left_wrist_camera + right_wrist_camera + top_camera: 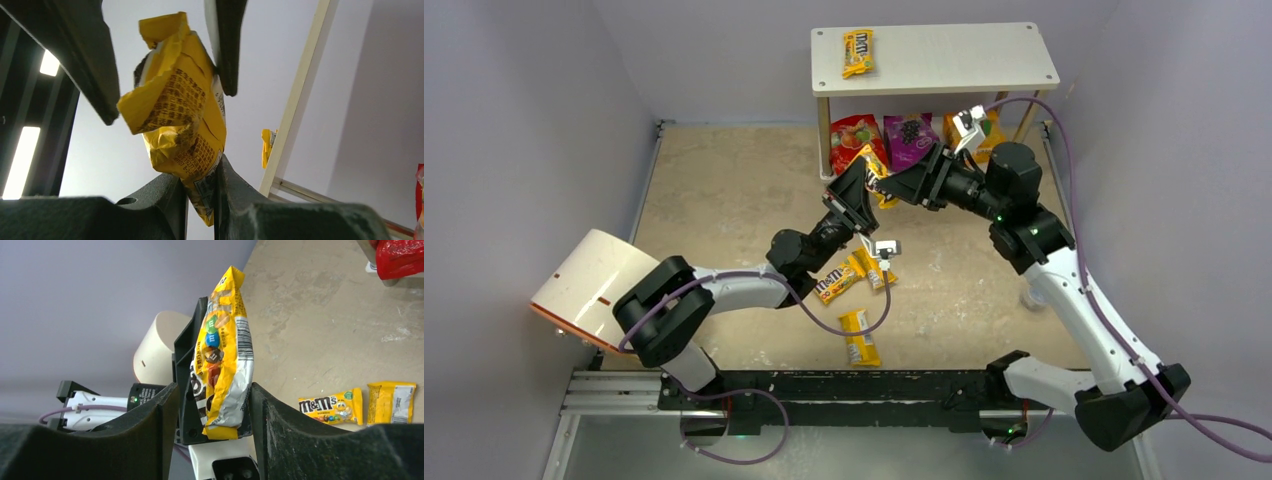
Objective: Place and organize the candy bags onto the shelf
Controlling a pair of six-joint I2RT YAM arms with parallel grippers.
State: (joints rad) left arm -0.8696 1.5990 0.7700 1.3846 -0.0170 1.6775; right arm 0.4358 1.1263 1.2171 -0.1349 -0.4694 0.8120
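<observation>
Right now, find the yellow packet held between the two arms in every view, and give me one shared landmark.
Top external: packet at centre, just below the red pouch.
Left wrist: packet fills the centre, crumpled.
Right wrist: packet upright at centre.
Landmark: red pouch, upper centre in top external, at the right edge in left wrist, in the top right corner in right wrist.

It is a robotics lab test cell: plain lilac walls (524, 120) box in a scuffed beige tabletop (724, 200), with the left arm (724, 288) and right arm (1084, 300) bolted to an aluminium rail (614, 390).
</observation>
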